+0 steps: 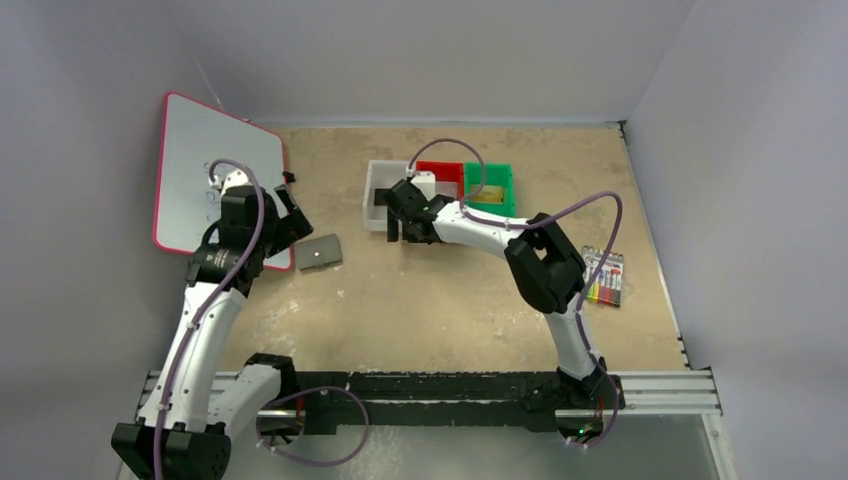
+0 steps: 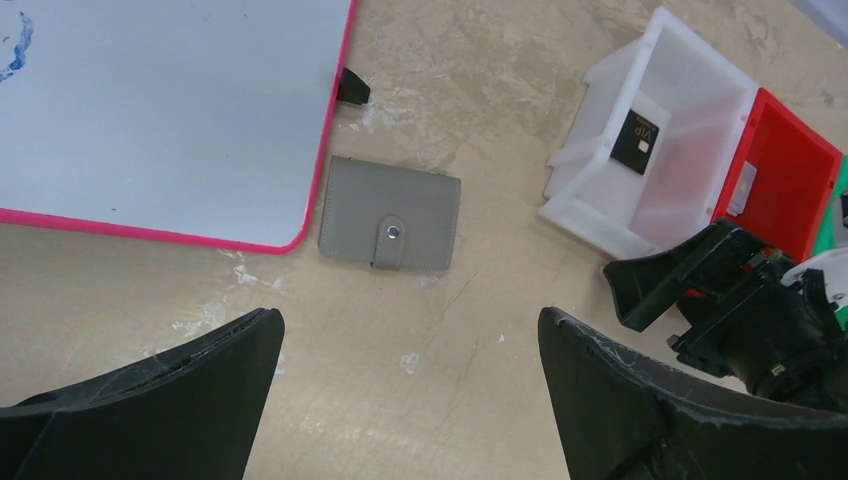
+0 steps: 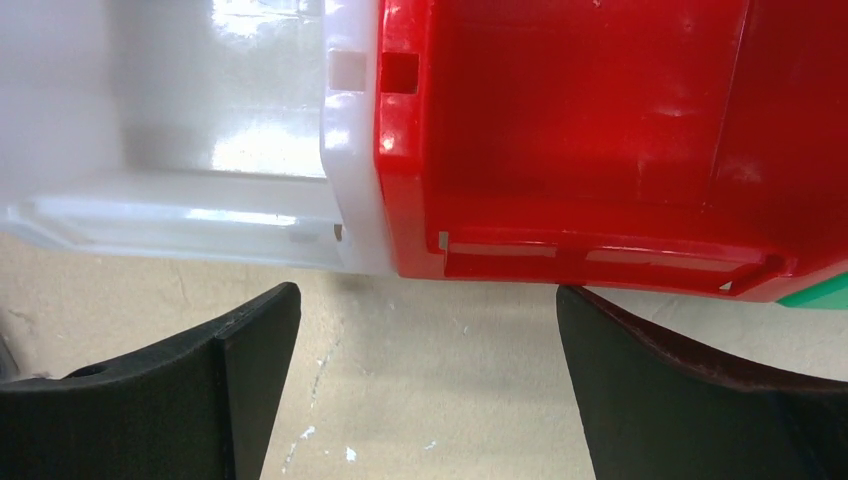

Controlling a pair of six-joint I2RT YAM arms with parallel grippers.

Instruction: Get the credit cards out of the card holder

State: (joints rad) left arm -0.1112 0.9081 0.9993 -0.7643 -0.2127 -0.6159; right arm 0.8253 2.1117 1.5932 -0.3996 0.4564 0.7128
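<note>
The card holder (image 1: 318, 252) lies shut on the counter (image 1: 450, 300) toward the left edge, just beside the whiteboard (image 1: 215, 180). A white tray (image 1: 372, 195), a red tray (image 1: 440, 168) and a green tray (image 1: 490, 170) stand in a row toward the far edge, with a marker pack (image 1: 605, 277) near the right edge.

In the left wrist view the left claw (image 2: 408, 330) gapes wide and empty, clear of the holder. A black card (image 2: 640, 140) lies in the white tray.

In the right wrist view the right claw (image 3: 428, 300) is spread wide and empty before the white and red trays' near walls.

so the card holder (image 1: 318, 252) lay on the desk (image 1: 420, 300) just right of the whiteboard (image 1: 200, 160) corner, trays (image 1: 440, 166) further right with one card (image 2: 640, 140) in the leftmost, marker pack (image 1: 604, 277) far right
</note>
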